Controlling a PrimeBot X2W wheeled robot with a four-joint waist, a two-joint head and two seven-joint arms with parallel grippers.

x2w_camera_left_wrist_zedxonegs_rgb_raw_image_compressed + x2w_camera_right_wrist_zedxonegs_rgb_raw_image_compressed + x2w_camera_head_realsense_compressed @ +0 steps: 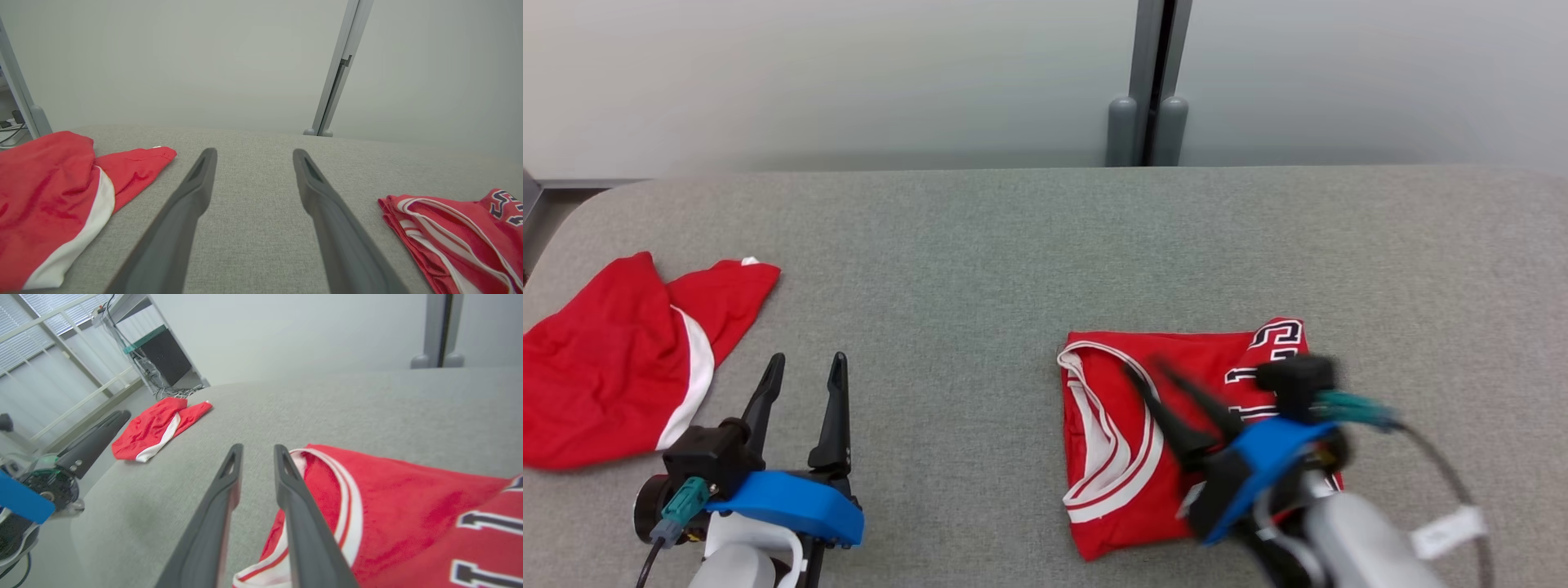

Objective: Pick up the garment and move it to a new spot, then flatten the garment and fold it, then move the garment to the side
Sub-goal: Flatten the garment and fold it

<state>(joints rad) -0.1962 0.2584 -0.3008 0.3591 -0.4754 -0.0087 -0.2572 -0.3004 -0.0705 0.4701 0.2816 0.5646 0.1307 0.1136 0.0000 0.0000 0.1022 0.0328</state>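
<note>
Covering the worktop (1013, 245) is grey fabric, pale wall panels (849, 73) behind; left tool (809, 359) gapes empty, right tool (1147, 369) barely parted over the jersey (1127, 523).

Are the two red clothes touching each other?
Apart. The head view shows a wide stretch of bare grey table between the crumpled cloth and the folded jersey.
</note>
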